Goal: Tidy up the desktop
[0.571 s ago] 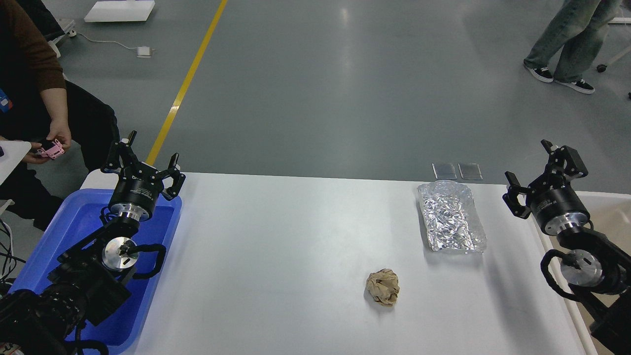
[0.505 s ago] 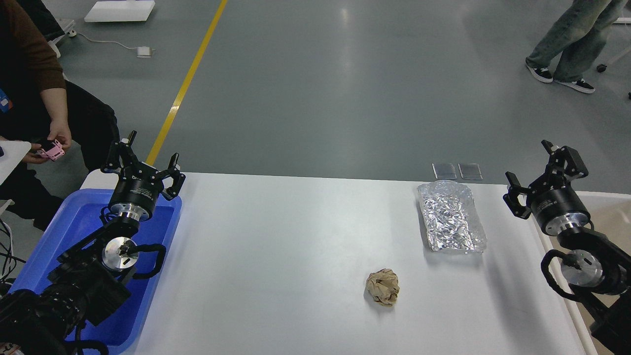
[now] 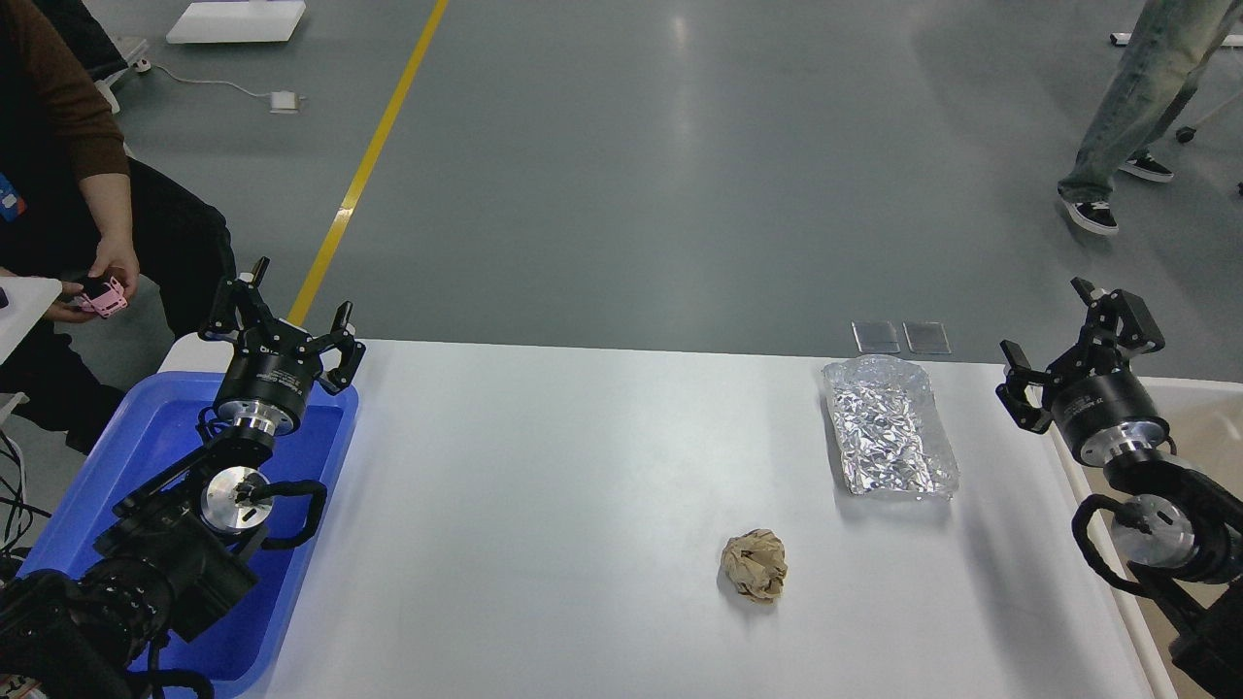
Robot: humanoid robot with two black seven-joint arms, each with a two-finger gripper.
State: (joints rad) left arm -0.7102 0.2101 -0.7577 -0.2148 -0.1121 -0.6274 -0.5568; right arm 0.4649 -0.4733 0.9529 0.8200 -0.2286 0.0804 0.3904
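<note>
White desktop point(image 3: 583, 505) filled most of my view, running from the blue tray point(image 3: 320, 544) on my left to the beige bin point(image 3: 1204, 427) at my right edge. Two things lay on it. Crumpled foil point(image 3: 889, 427) sat flat toward the far right corner, its long side running away from me. A brown paper ball point(image 3: 755, 565) rested nearer to me and a little left of the foil, well apart from it, with bare tabletop all around.

My left gripper point(image 3: 282, 325) stood above the far end of the tray, near the desktop's far left corner. Its fingers point(image 3: 342, 335) were spread wide, and nothing was between them. The arm behind it ran back over the tray toward my lower left.

My right gripper point(image 3: 1078, 335) was raised beside the desktop's right edge, at the seam with the bin and just right of the foil without touching it. Its fingers point(image 3: 1015, 364) were also parted widely and held nothing. The arm trailed back over the bin toward my lower right.

Beyond the table I saw grey floor with a yellow line point(image 3: 374, 155) running away from me. A seated person point(image 3: 68, 184) at far left held a small pink object point(image 3: 102, 296) in both hands. Someone else's legs point(image 3: 1131, 107) showed at the upper right, one foot forward on the floor.
</note>
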